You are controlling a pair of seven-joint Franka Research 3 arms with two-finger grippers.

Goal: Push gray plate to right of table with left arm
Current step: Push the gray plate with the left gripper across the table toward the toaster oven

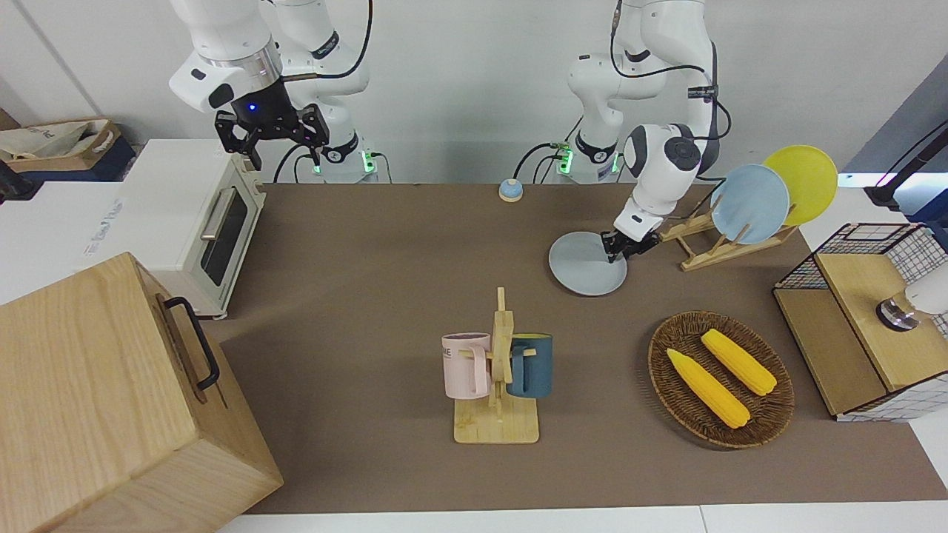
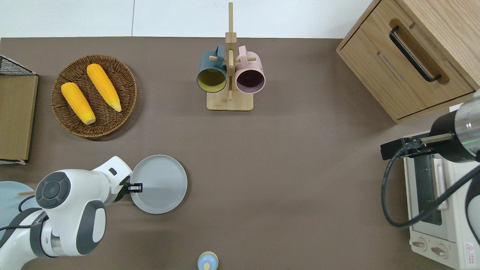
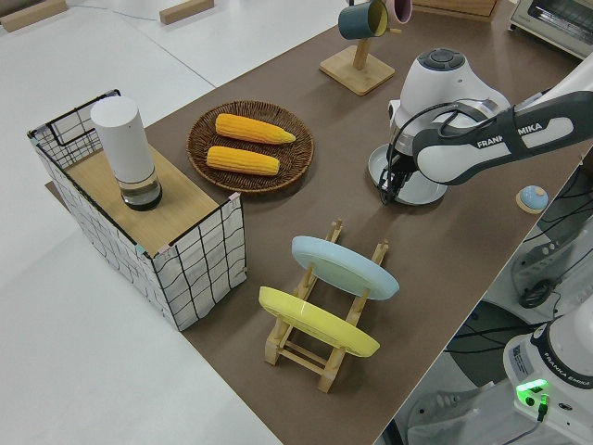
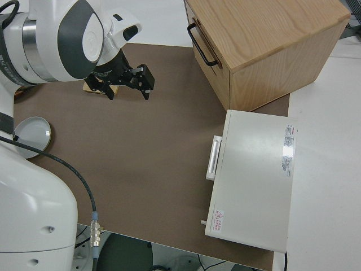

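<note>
The gray plate (image 1: 585, 268) lies flat on the brown table (image 1: 370, 252), toward the left arm's end; it also shows in the overhead view (image 2: 161, 184) and the left side view (image 3: 424, 191). My left gripper (image 1: 621, 248) is shut and empty. It is down at the plate's rim on the side toward the left arm's end, touching it, as the overhead view (image 2: 135, 186) shows. The left arm (image 2: 71, 210) reaches in low over the table. My right gripper (image 1: 272, 137) is parked, open and empty.
A wooden rack holds a sky-blue plate (image 1: 749, 203) and a yellow plate (image 1: 803, 183) beside the left gripper. A wicker basket (image 1: 663, 337) with two corn cobs, a mug rack (image 1: 498, 370), a small bell (image 1: 509, 191), a toaster oven (image 1: 200, 222) and a wooden cabinet (image 1: 96, 400) stand around.
</note>
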